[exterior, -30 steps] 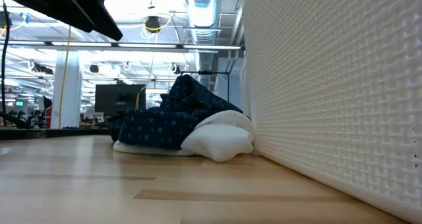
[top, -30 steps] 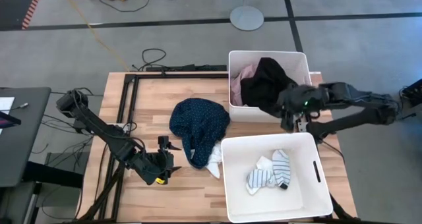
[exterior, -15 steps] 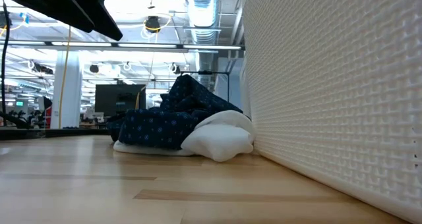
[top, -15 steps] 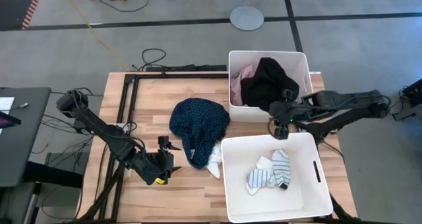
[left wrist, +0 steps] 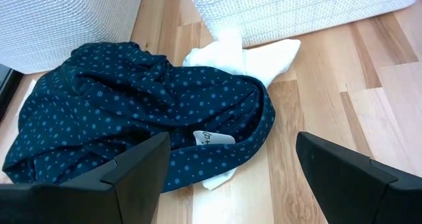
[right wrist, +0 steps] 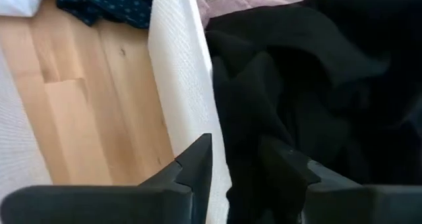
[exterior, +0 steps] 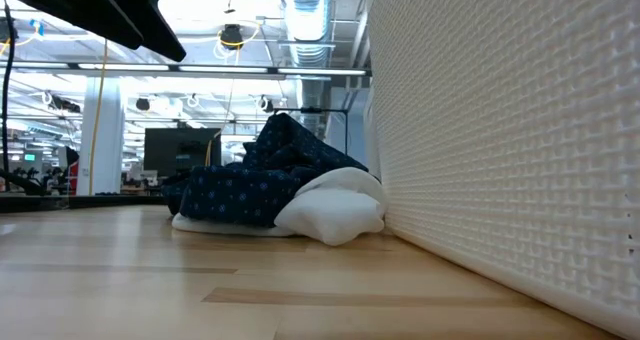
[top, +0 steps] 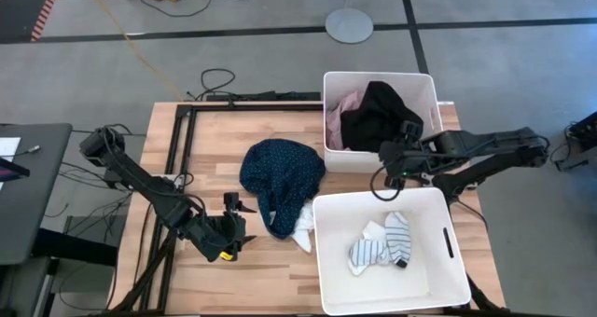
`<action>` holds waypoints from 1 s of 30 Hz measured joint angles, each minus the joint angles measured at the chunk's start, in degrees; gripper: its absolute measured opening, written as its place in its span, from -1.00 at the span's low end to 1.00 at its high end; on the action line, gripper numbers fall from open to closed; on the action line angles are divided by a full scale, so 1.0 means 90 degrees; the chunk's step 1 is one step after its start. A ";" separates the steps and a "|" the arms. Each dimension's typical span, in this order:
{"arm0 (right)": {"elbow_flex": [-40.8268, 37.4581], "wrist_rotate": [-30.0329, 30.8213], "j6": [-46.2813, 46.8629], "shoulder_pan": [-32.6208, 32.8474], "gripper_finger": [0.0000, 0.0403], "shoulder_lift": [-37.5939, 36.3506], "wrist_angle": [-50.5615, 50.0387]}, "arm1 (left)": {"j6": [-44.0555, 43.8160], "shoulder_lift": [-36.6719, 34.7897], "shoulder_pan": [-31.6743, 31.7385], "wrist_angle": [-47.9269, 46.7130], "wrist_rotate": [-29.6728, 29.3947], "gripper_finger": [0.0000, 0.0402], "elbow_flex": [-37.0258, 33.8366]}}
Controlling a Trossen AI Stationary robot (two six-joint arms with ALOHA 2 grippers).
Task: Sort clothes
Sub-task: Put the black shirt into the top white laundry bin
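Note:
A navy dotted garment (top: 280,175) lies crumpled on the table's middle, partly over a white garment (top: 301,233) that rests on the wood against the near bin. A black garment (top: 376,119) and a pink one (top: 343,107) lie in the far white bin (top: 427,84). Striped and white socks (top: 382,242) lie in the near white bin (top: 448,280). My left gripper (top: 241,222) stands open at the near left, pointing at the navy garment (left wrist: 132,118). My right gripper (top: 387,172) hovers open over the far bin's near wall (right wrist: 175,72), beside the black garment (right wrist: 316,85).
A black metal frame (top: 182,140) runs along the table's left and far sides. Bare wood shows between the two bins (right wrist: 79,99) and in front of the navy garment (exterior: 200,280). In the low view the near bin's wall (exterior: 500,160) fills the right.
My right gripper has gone from the far bin's near right corner toward the table's left along the bin's near wall, sinking a little and rolling. The clothes lie as before.

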 joint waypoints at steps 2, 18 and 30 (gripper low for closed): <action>0.0001 0.0098 -0.0004 0.0002 -0.39 0.0000 -0.0058 | 0.0000 0.0000 0.0000 0.0000 0.0000 0.60 0.0000; 0.0001 0.0463 -0.0552 -0.1676 -0.85 -0.0002 0.0661 | 0.0039 0.0000 0.0007 0.0002 -0.0015 0.60 -0.0002; 0.0000 -0.0960 -0.1238 -0.3589 -0.85 0.0419 0.1624 | -0.0036 0.0000 0.0007 0.0005 -0.0022 0.60 -0.0002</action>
